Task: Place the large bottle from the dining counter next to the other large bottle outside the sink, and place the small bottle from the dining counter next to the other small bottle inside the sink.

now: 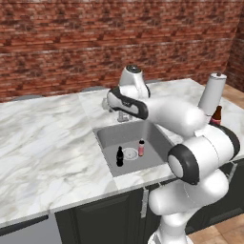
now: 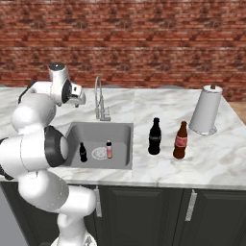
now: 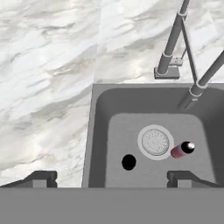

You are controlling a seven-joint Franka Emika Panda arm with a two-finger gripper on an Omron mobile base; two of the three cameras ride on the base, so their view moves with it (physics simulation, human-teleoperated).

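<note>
The small bottle, short and black, stands upright in the sink left of the drain. Right of the drain stands the other small bottle, reddish-pink with a pale top. In the hand view I look down on the small bottle and the other small bottle. On the counter right of the sink, the other large bottle, all black, stands beside the brown large bottle. My gripper hangs open and empty above the sink's left part. The dining counter is out of view.
A curved chrome faucet rises behind the sink, close to my hand. A white paper towel roll stands at the back right of the marble kitchen counter. A brick wall runs behind.
</note>
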